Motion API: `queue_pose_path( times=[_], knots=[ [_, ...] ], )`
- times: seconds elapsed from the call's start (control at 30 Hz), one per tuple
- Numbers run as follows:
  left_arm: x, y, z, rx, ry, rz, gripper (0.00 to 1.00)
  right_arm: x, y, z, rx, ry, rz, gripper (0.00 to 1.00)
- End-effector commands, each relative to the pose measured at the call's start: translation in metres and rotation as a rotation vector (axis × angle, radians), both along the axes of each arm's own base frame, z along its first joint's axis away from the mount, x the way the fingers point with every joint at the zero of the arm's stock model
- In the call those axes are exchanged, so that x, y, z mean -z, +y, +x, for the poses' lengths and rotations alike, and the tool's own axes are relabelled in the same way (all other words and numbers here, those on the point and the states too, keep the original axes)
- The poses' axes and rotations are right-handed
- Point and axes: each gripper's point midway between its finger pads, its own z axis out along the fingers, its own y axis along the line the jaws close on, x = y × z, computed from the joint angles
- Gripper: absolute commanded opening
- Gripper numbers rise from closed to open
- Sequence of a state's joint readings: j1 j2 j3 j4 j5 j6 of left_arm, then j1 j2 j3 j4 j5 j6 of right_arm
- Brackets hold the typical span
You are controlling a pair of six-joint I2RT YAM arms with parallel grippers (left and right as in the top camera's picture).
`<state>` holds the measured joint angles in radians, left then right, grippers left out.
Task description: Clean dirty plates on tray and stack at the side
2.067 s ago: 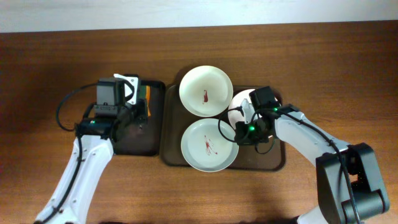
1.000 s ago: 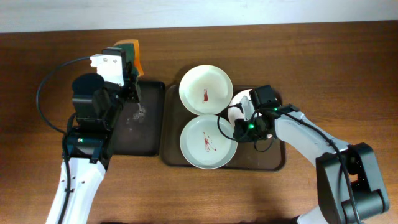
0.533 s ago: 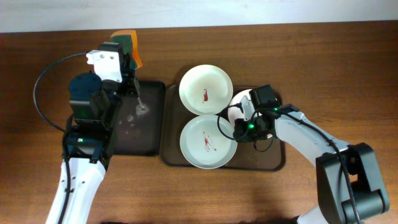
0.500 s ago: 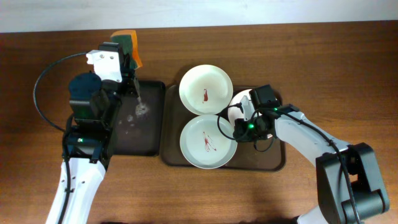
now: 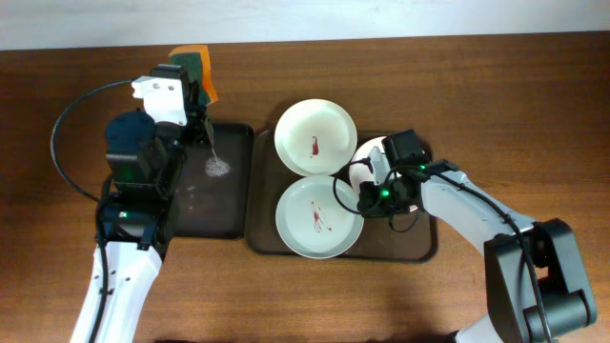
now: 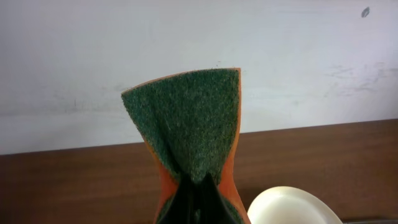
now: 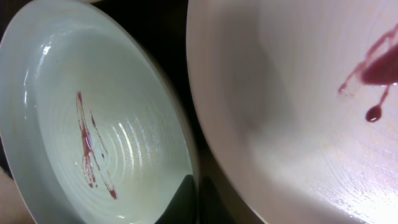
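Note:
The dark brown tray [image 5: 400,246] holds three plates. A white plate [image 5: 315,138] with a red smear sits at its back and also shows in the left wrist view [image 6: 292,205]. The mint-green plate [image 5: 319,217] with a red smear is in front. A second white plate [image 5: 374,150] is partly hidden under my right arm. My right gripper [image 5: 360,197] is shut on the mint-green plate's right rim [image 7: 180,155], jaws [image 7: 198,196] pinching it beside a smeared white plate [image 7: 298,106]. My left gripper [image 5: 195,84] is raised behind the black tray, shut on a green-and-orange sponge [image 5: 193,63] [image 6: 189,124].
A smaller black tray [image 5: 224,205] lies left of the brown tray, with a pale wet patch [image 5: 217,167] on it. Bare wooden table [image 5: 477,76] surrounds both trays. A white wall [image 6: 298,56] stands behind the table.
My left arm lifted the sponge off the black tray and swung it up and back. A wet patch now shows on that tray. The right gripper stays on the mint-green plate's rim.

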<state>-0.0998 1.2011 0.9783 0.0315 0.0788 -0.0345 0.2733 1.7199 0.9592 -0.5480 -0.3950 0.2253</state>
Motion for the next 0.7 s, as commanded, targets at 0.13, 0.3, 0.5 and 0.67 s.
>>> queue_pose_path(
  times=[0.13,0.3,0.5,0.67],
  knots=[
    [0.028,-0.001,-0.005,0.005,0.121,0.006,0.0,-0.003,0.006,0.003,-0.011,-0.008,0.015,0.04],
    [0.096,0.0,-0.017,0.004,0.381,0.032,0.0,-0.003,0.006,0.003,-0.01,-0.008,0.015,0.04],
    [0.175,0.002,-0.037,0.003,0.679,0.062,0.0,-0.003,0.006,0.003,-0.01,-0.007,0.015,0.04],
    [0.234,0.004,-0.056,0.003,0.903,0.084,0.0,-0.003,0.006,0.003,-0.01,-0.007,0.015,0.04]
  ],
)
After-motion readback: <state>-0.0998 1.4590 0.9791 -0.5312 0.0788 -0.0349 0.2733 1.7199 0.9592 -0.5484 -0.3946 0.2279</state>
